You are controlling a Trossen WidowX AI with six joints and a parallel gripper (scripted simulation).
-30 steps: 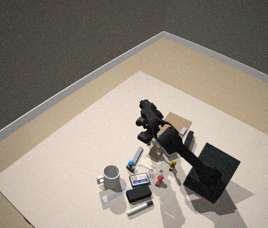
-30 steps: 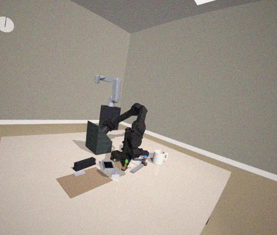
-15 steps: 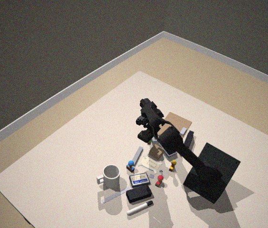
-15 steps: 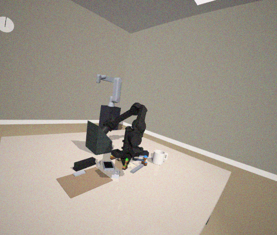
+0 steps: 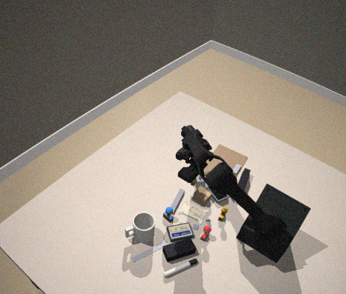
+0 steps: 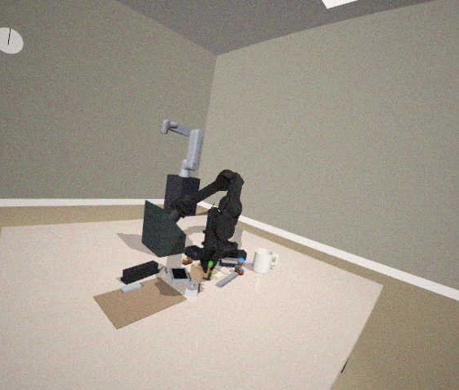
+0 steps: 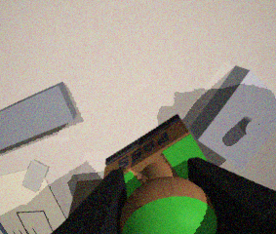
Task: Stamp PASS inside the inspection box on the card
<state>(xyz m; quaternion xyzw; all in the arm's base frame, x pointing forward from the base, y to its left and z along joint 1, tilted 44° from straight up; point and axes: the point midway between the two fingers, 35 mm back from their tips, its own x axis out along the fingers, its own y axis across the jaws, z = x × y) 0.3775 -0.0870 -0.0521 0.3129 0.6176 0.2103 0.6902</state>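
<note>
My gripper (image 7: pixel 156 174) (image 5: pixel 193 179) (image 6: pixel 208 267) is shut on the PASS stamp (image 7: pixel 169 224) (image 6: pixel 210 264), which has a green ball knob, a wooden neck and a green and brown base. It holds the stamp upright just above the bench. The pale card (image 5: pixel 195 210) (image 7: pixel 20 221) with its drawn box lies close by, towards the mug. The ink pad (image 6: pixel 179 274), a grey tray with a dark top, lies on the other side of the stamp; in the top view the arm hides most of it.
Stamps with blue (image 5: pixel 168 212), yellow (image 5: pixel 223 212) and red (image 5: pixel 206 231) knobs stand around the card. Nearby are a grey bar (image 5: pixel 177 199) (image 7: pixel 23 120), a white mug (image 5: pixel 143 226), a blue-labelled tin (image 5: pixel 179 231), a black block (image 5: pixel 179 249), a marker (image 5: pixel 180 268) and a brown mat (image 5: pixel 229 156).
</note>
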